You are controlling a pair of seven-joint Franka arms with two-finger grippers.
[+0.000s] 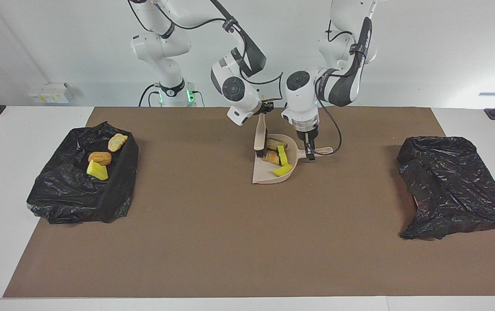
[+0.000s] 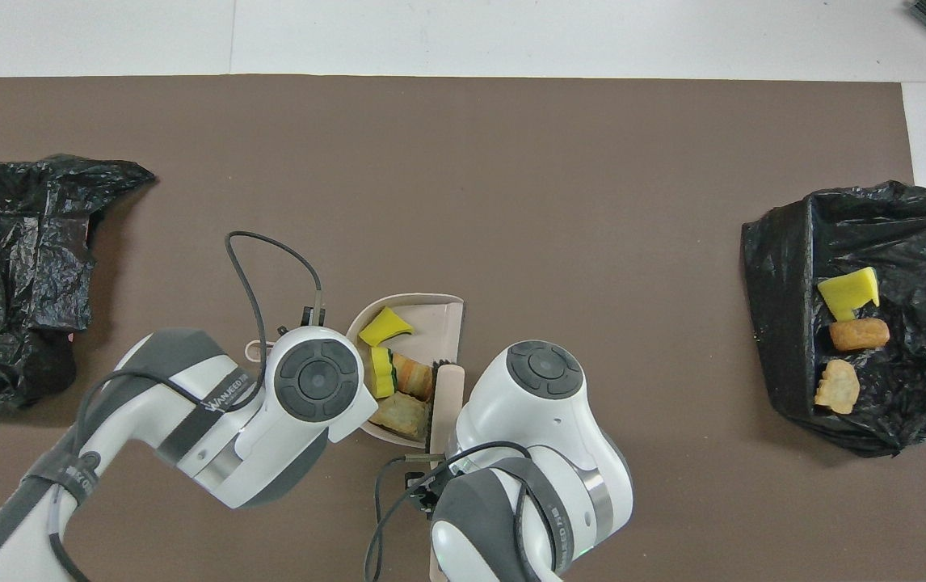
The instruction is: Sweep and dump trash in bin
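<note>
The right claw (image 1: 261, 113) is clamped on the beige plastic brush (image 1: 259, 138), its bristles at the mouth of the beige plastic dustpan (image 1: 269, 175). The left claw (image 1: 310, 152) grips the pan's handle. 4 scraps of yellow-and-brown trash (image 1: 278, 156) lie inside. Lift the brush clear, keep the pan level, then carry it to the black-bagged bin (image 1: 57, 203) already holding 3 scraps at the right arm's end of the tabletop (image 1: 230, 242).

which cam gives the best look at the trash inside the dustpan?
Overhead view. It looks straight into the dustpan, so the yellow chunks and bread-like lumps separate cleanly. In the facing view the brush in the right hand covers part of the pile and the pieces overlap.
</note>
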